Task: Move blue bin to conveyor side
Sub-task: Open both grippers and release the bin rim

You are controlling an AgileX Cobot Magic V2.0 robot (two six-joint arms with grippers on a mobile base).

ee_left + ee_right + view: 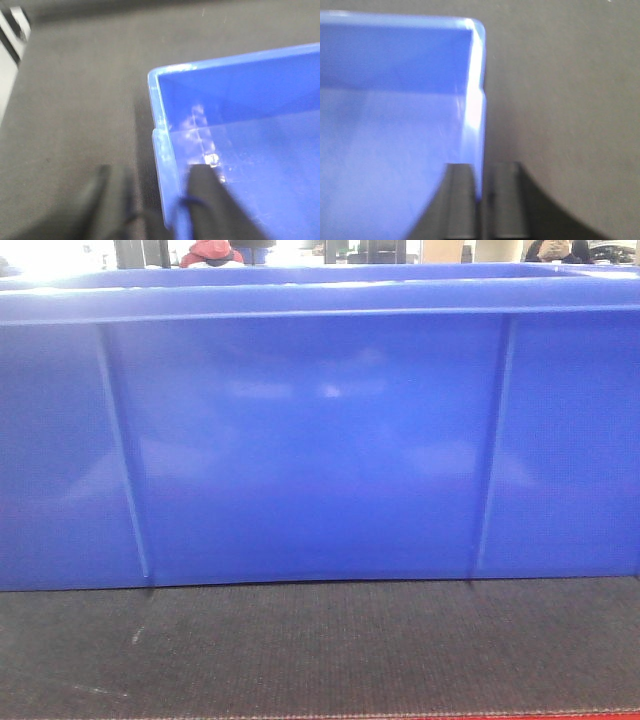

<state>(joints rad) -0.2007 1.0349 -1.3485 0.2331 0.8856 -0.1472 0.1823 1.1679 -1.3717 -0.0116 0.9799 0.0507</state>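
Filling the front view, the blue bin (pixel 320 440) sits on the dark conveyor belt (pixel 320 650). Left wrist: the left gripper (pixel 157 200) straddles its end wall, jaws spread, 1 finger inside. Right wrist: the right gripper (pixel 481 200) pinches the opposite rim, seemingly to steady the shift.

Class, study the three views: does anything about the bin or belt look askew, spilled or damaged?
Nothing stands out. The blue bin sits flat on the dark belt, walls intact, no spill visible, each gripper's jaws straddling an end wall.
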